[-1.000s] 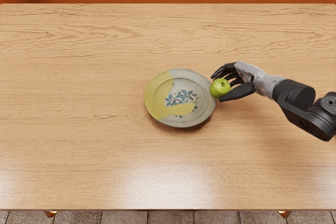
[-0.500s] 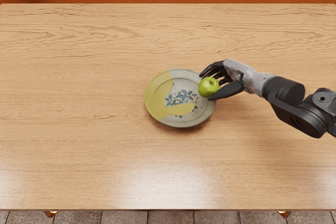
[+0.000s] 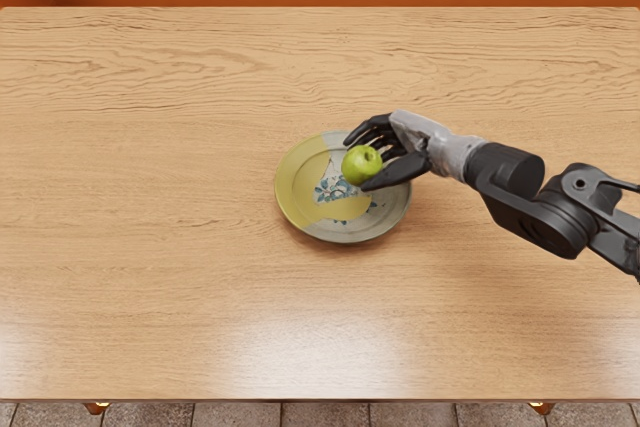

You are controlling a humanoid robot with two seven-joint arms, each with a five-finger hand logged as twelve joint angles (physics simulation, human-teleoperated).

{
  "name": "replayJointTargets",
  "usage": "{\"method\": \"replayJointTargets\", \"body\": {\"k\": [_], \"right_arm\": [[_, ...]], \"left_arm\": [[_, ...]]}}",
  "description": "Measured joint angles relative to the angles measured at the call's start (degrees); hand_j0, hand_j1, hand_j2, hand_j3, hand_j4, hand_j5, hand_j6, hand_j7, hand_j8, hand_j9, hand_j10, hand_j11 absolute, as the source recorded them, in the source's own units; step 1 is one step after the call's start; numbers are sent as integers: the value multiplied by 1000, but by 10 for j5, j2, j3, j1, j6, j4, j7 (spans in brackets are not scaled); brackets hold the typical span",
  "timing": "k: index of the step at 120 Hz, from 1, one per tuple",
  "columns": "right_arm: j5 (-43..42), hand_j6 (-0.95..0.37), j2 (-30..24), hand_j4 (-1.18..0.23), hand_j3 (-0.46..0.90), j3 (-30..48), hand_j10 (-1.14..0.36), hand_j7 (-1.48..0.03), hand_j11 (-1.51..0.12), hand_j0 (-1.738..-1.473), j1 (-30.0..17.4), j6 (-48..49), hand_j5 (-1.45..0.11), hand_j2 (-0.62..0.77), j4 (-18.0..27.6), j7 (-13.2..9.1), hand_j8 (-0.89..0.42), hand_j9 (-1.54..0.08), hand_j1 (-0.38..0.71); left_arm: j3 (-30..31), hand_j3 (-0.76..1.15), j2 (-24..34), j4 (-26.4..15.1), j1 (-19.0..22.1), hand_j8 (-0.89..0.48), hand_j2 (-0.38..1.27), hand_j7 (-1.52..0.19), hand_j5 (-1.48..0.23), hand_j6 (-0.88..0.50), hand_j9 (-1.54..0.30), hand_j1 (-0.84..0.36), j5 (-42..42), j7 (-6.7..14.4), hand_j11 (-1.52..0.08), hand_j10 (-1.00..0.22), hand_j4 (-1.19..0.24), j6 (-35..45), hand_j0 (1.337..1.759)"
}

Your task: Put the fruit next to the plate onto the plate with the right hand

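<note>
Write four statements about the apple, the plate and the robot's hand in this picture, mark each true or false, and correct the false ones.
1. The right hand grasps the green apple. True.
2. The apple lies beside the plate, untouched. False: the hand holds it over the plate's right part.
3. The plate is plain white. False: it is yellow and grey with a blue flower pattern.
4. The arm comes in from the picture's right edge. True.
</note>
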Motion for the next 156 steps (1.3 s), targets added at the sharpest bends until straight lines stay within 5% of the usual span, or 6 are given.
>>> {"method": "replayJointTargets", "body": {"k": [39, 81, 100, 124, 138, 156], "right_arm": [[2, -470, 37, -536, 0, -7, -536, -700, -704, -1658, -6, -27, -705, 51, -3, 0, -429, -705, 241], [3, -337, 27, -349, 0, 0, -349, -453, -454, -1658, -2, -19, -454, -39, 4, -16, -330, -454, 58], [53, -289, -53, -294, 0, 53, -294, -382, -382, -1658, 0, 71, -382, -44, 12, -24, -286, -382, -2], [121, -146, -213, -147, 0, 81, -147, -190, -190, -1658, -10, 145, -190, -22, 4, -21, -144, -190, -177], [154, -84, -303, -84, 0, 85, -84, -107, -107, -1658, -15, 267, -108, -12, -14, -19, -83, -107, -253], [178, -44, -348, -43, 0, 87, -43, -51, -52, -1658, -12, 376, -52, -5, -44, -18, -43, -52, -304]], "left_arm": [[0, 0, 0, 0, 0, -7, 1, -8, -8, -7, -8, 342, 0, 0, -8, -6, -7, 0, 1658], [0, 0, 0, 0, 0, -7, 1, -8, -8, -7, -8, 342, 0, 0, -8, -6, -7, 0, 1658], [0, 0, 0, -1, -1, -7, 1, -8, -8, -7, -8, 342, 0, 0, -8, -7, -7, 0, 1658], [1, 0, 0, -2, -1, -7, 1, -8, -8, -7, -8, 342, 0, 0, -8, -6, -7, -1, 1658], [1, 0, 0, -2, 4, -7, 1, -8, -8, -7, -8, 342, 0, 0, -8, -6, -6, -2, 1658], [2, 0, 0, -2, 4, -7, 2, -8, -8, -7, -8, 342, 0, 0, -8, -6, -7, -2, 1658]]}}
